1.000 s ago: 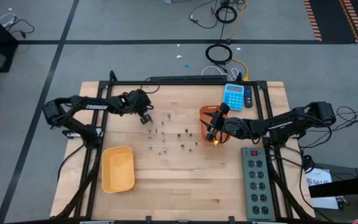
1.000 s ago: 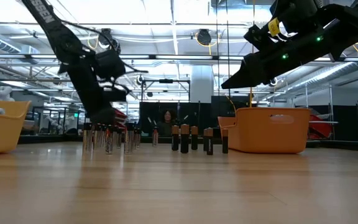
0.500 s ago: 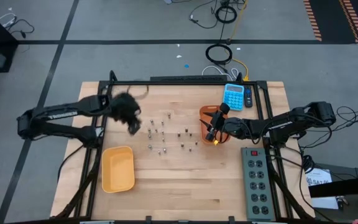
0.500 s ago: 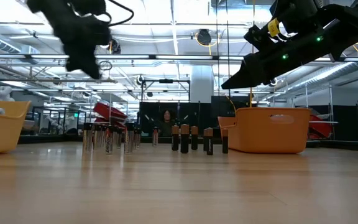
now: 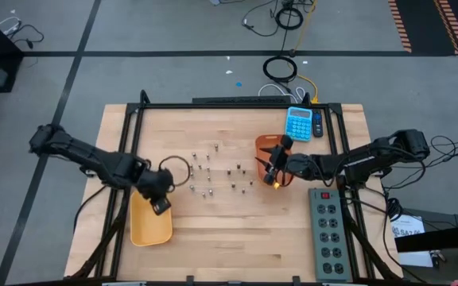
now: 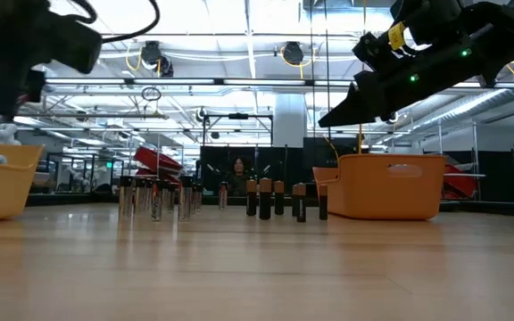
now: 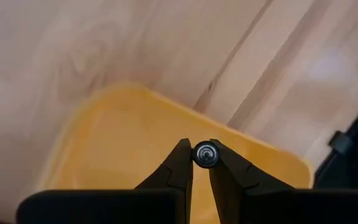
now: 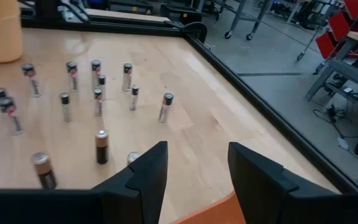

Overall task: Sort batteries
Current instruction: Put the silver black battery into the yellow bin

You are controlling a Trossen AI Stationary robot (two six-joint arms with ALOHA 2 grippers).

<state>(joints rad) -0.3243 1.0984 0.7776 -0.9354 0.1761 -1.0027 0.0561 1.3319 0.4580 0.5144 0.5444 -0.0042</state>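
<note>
Several small batteries (image 5: pixel 211 170) stand upright on the wooden table between the two bins; in the low view the silvery ones (image 6: pixel 157 196) are left of the dark ones (image 6: pixel 275 198). My left gripper (image 5: pixel 159 200) hangs over the yellow bin (image 5: pixel 151 218), shut on one battery (image 7: pixel 204 154). My right gripper (image 5: pixel 271 176) is open and raised off the table over the orange bin (image 5: pixel 264 151), its fingers (image 8: pixel 151 168) pointing at the standing batteries (image 8: pixel 98 93). My left gripper pinches one small silvery battery between its two fingertips (image 7: pixel 182 163). The wrist view shows the battery's round end (image 7: pixel 204 154) end-on, so its length is hidden. The fingers point down from above. The battery is lifted clear, over the inside of the yellow bin (image 7: pixel 117 155).
A blue calculator (image 5: pixel 298 123) lies at the table's far edge behind the orange bin. A grey power strip (image 5: pixel 328 234) lies along the right edge. Black frame rails (image 5: pixel 130 143) border the table. Bare wood lies toward the near edge (image 5: pixel 237 238).
My left gripper has risen from the left side of the battery cluster and swung toward the table's near-left, ending over the yellow bin. My right gripper has stayed about where it was.
</note>
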